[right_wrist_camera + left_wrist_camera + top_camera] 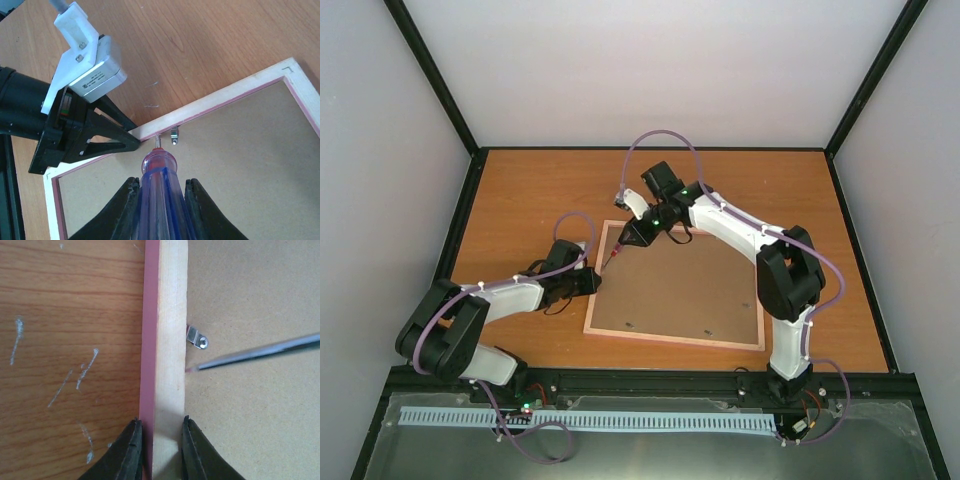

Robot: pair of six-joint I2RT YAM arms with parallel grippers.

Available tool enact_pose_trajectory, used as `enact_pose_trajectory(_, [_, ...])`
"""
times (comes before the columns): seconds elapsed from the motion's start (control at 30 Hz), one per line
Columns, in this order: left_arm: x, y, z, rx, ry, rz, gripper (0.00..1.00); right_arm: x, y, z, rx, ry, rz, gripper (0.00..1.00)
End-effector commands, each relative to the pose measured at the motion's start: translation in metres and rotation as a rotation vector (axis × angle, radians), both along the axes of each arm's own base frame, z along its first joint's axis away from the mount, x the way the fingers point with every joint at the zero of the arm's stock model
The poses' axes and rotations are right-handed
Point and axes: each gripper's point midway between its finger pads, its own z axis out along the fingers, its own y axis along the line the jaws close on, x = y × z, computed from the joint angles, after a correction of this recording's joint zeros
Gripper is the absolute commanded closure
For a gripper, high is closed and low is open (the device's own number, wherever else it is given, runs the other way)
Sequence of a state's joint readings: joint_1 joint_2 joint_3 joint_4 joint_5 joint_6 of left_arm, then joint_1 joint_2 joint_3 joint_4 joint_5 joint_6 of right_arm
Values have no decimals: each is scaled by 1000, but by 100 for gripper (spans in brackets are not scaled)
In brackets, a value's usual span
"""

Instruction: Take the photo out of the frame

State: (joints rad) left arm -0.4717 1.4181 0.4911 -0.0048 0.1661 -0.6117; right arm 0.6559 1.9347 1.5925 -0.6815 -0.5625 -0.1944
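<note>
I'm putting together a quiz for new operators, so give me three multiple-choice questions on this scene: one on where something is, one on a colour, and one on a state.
1. Where is the tip of the screwdriver?
A) on the bare table
B) at the inner edge of the frame rail, beside the metal clip
C) in the middle of the brown back panel

2. What colour is the frame's outer edge?
A) pink
B) green
C) black

3. What are the left fingers doing?
A) hanging open in the air
B) holding the screwdriver
C) clamped across the frame's rail

Answers: 1 B, since the left wrist view shows the tip against the pale wood close to the clip. 2 A, since a pink strip runs along the outside of the wood. 3 C, since one finger sits on each side of the rail.
</note>
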Motion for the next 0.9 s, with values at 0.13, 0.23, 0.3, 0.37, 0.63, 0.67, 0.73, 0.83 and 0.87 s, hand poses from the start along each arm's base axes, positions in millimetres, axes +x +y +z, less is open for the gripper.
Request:
enact_pose_trajectory(0.13, [-32, 4, -24, -8, 141, 4, 99, 18, 1, -6, -55, -39, -68, 97])
enact_pose_trajectory(0.23, [-31, 4, -24, -5, 139, 6, 99, 25, -6, -10, -99, -61, -111, 97])
enact_pose_trajectory(0.3, [-32, 5, -24, -3, 141, 8, 99, 29, -11, -11, -129, -75, -144, 97])
enact_pose_trajectory(0.37, [-32, 6, -25, -2, 141, 10, 99, 32, -17, -11, -154, -89, -165, 97])
enact_pose_trajectory(0.63, [-34, 8, -27, 8, 145, 21, 99, 31, -35, -4, -220, -127, -209, 97])
enact_pose_trajectory(0.67, [-33, 8, -28, 9, 145, 20, 99, 30, -39, -2, -231, -140, -216, 97])
enact_pose_trajectory(0.73, [-33, 9, -28, 12, 146, 22, 99, 29, -45, 2, -249, -162, -223, 97])
enact_pose_trajectory(0.83, [-33, 10, -29, 18, 147, 26, 99, 25, -52, 6, -273, -167, -216, 97])
enact_pose_trajectory(0.87, [-32, 10, -29, 18, 147, 28, 99, 23, -53, 8, -273, -167, -212, 97])
